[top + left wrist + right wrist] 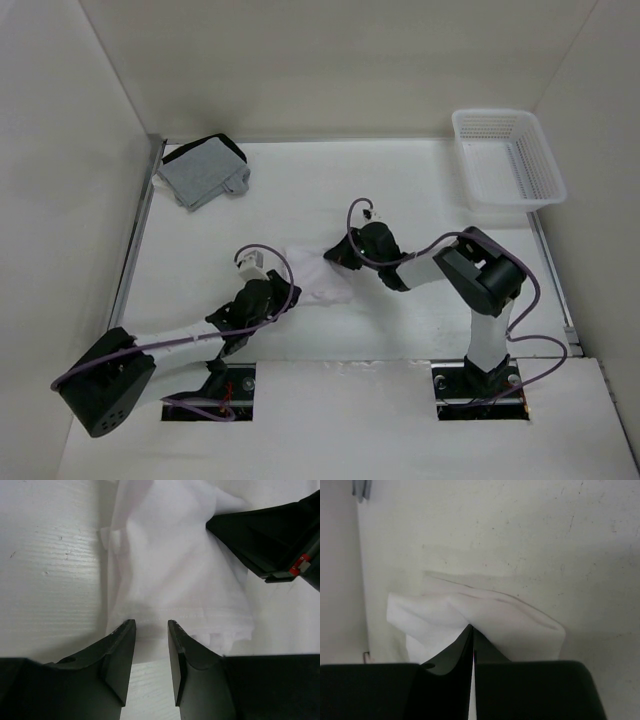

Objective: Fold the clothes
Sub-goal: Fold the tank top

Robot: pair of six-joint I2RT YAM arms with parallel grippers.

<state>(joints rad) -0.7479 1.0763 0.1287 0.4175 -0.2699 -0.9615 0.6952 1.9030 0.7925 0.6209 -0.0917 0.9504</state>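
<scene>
At the centre of the white surface (400,190), between the two arms, lies the white T-shirt (318,278), folded into a small, roughly flat rectangle. The surface is matt and faintly scuffed. Plain pale walls enclose it: a back wall (330,60), a left wall (60,200) and a right wall (600,150). A metal rail (135,240) runs along the left edge of the surface. A white panel (340,420) covers the near edge, cut out around the two arm bases.

The left gripper (150,625) reaches in from the near left. Its fingers (122,645) are spread, with bare surface showing between them, and their tips stand at the near hem of the white T-shirt without closing on it. The right gripper (471,628) comes in from the right. Its fingers are pressed together on a raised fold at the far right edge of the cloth, which puckers toward the tips. Purple cables (290,275) loop over both wrists.

A folded grey garment (205,170) with black trim lies at the far left corner, well apart from the white T-shirt. A white plastic basket (497,114) stands at the far right corner, partly overhanging the edge of the surface.
</scene>
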